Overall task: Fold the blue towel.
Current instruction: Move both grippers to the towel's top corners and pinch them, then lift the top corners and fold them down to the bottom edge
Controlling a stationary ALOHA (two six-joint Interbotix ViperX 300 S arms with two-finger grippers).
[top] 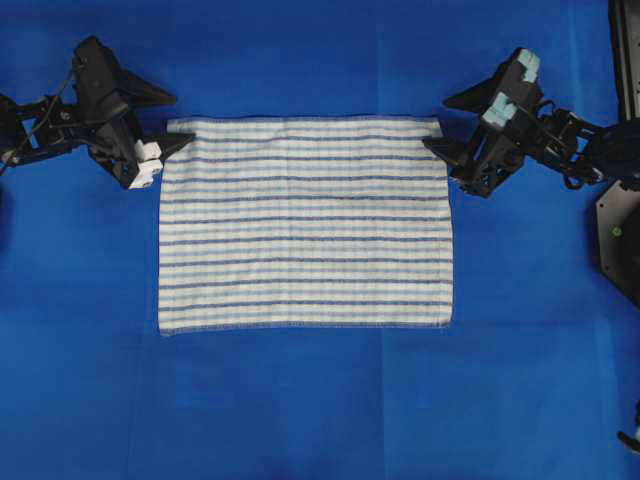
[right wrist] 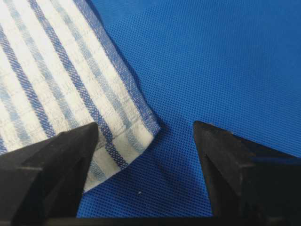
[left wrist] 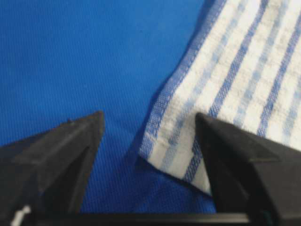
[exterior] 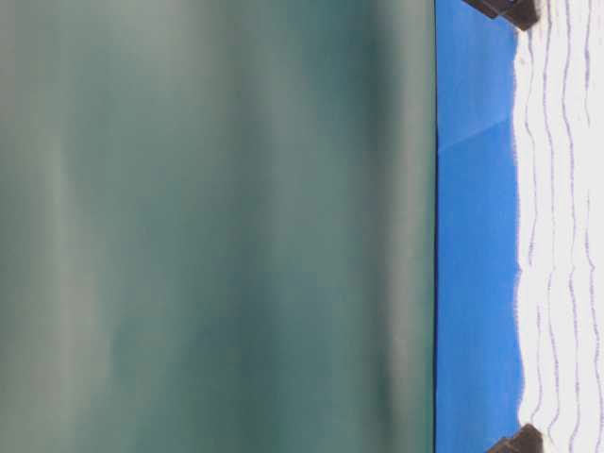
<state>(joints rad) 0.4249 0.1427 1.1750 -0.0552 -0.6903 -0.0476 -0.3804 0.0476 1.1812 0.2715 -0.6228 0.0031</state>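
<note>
The blue towel (top: 305, 222) is lying flat at the table covering's (top: 300, 400) centre. The left gripper (top: 170, 122) is sitting at its ten o'clock corner, the right gripper (top: 447, 122) at two o'clock.

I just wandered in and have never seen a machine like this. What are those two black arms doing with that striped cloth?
Two robot arms are getting set to fold the blue towel, which lies flat and unfolded on a blue table covering. The left gripper sits at one far corner and the right gripper at the other. In both wrist views the jaws stand open with a towel corner between the fingers, one finger over the cloth and one over the covering. Neither has pinched it yet.
</note>
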